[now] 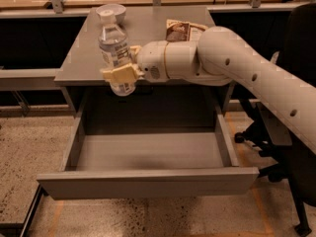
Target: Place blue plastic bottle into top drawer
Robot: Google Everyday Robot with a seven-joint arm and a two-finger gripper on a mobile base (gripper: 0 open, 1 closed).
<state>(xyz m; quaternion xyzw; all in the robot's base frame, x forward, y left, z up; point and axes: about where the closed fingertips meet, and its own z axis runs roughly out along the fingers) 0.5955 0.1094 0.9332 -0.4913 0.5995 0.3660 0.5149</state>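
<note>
End effector (120, 74) is clenching the bottle (113, 46) from the side, around its lower body. Bottle is hanging clear of the bench (148, 28), upright, long axis near vertical, base overhanging the front edge. Open drawer (148, 181) is lying straight below and forward.

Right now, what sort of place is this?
Likely an office: a grey desk with its top drawer open, a black office chair beside it. The hand holds the blue plastic bottle over the desk's front edge.

At desk (153, 31) frt edge: claw (124, 63) w/ bottle (112, 38), over open top drawer (148, 181); bowl (111, 10) behind, on desk.
</note>
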